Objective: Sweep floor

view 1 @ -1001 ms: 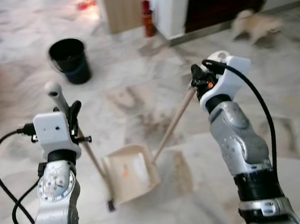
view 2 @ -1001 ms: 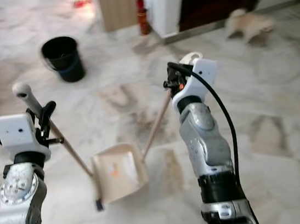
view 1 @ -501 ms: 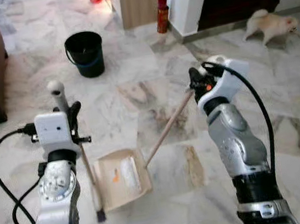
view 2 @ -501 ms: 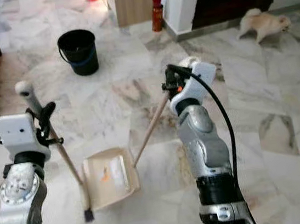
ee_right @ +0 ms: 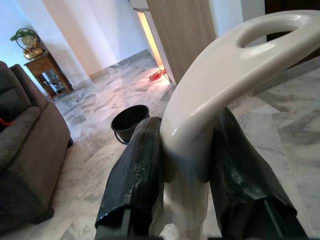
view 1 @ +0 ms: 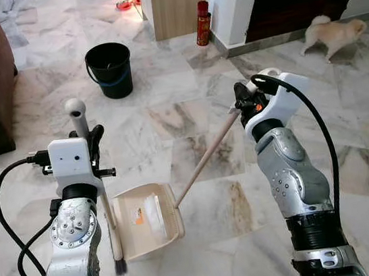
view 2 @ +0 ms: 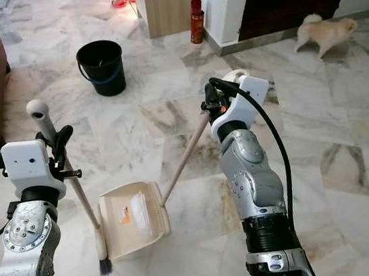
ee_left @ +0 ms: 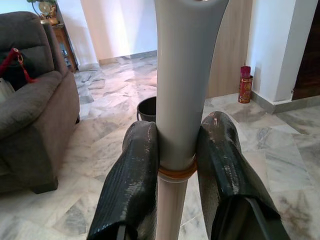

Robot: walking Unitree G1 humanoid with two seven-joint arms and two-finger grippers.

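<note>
- Broom [view 1: 106, 216] stands upright in my left gripper [ee_left: 175, 165], clamped on its grey grip, bristles touching the marble floor [view 1: 188, 110] just beside the dustpan [view 1: 147, 218].
- Right gripper [ee_right: 187, 165] clasps the dustpan's handle.
- I'd keep the pan lip flat and sweep short strokes inward.

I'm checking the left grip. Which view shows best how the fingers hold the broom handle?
The left wrist view: both black fingers press against the grey broom handle. The eye views show the left gripper from above, the handle's top poking up.
</note>
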